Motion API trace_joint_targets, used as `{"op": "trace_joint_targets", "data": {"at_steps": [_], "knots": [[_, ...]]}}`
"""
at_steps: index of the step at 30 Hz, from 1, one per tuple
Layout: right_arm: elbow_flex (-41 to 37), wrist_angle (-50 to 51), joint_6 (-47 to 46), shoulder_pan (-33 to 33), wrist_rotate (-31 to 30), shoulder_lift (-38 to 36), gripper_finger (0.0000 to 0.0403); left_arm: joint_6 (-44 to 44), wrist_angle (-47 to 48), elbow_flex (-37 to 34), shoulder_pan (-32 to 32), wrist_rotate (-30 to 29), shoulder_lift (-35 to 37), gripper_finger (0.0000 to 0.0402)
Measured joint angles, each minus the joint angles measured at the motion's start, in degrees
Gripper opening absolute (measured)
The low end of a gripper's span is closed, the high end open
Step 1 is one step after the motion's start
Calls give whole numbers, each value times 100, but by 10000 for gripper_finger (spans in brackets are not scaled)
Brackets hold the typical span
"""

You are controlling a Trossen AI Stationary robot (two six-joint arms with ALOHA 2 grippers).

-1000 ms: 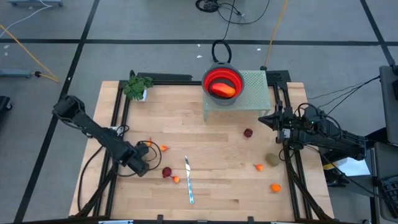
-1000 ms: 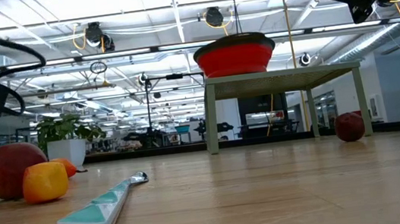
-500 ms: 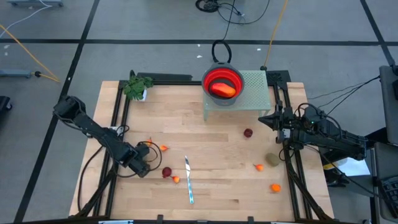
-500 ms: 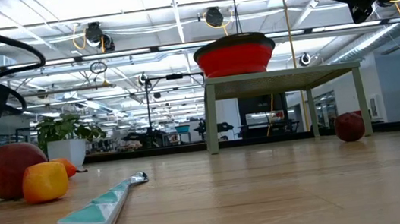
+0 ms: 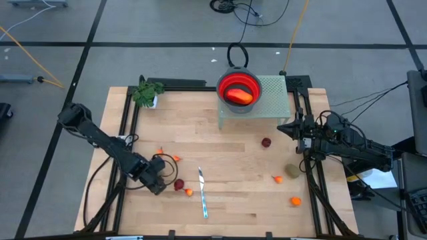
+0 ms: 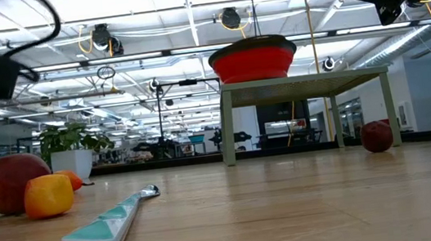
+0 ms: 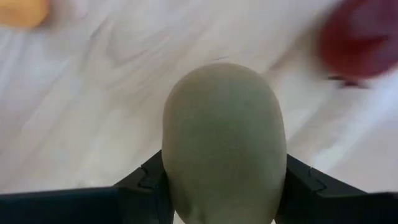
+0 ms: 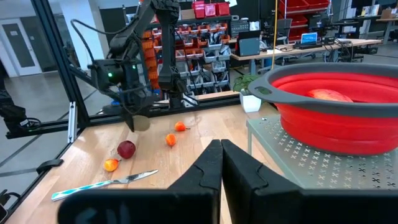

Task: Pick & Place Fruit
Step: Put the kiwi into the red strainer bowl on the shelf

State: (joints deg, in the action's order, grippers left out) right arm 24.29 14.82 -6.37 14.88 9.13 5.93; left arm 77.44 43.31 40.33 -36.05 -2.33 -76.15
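Left gripper (image 5: 162, 183) clamps an olive-brown kiwi (image 7: 224, 143), lifted just above the tabletop (image 5: 233, 150) beside a dark red ball (image 5: 179, 185). Right gripper (image 5: 283, 127) clenched, empty, near the red bowl (image 5: 239, 90).

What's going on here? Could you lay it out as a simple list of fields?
Left gripper: shut on an olive-brown oval fruit, just above the table
Right gripper: shut, empty, waiting beside the stand
Red bowl: on the stand, one orange-red piece inside
Loose on table: dark red ball, small orange bits, another olive oval
Knife: lying flat
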Motion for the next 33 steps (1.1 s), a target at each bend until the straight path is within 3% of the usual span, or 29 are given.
{"op": "trace_joint_targets", "data": {"at_steps": [9, 19, 25, 33], "knots": [[-2, 1, 0, -1, -1, 0, 0, -1130, 4, 747, 335, -18, 3, 194], [-2, 12, 0, -1, -2, 0, 0, -2942, -151, 1368, 797, -294, 6, 181], [-2, 54, 0, 0, -2, 0, 0, -3569, -1042, 1380, 1133, -330, 8, 191], [-2, 53, 0, -1, -2, 0, 0, -3490, -2889, 1380, 1544, -334, 8, 180]]}}
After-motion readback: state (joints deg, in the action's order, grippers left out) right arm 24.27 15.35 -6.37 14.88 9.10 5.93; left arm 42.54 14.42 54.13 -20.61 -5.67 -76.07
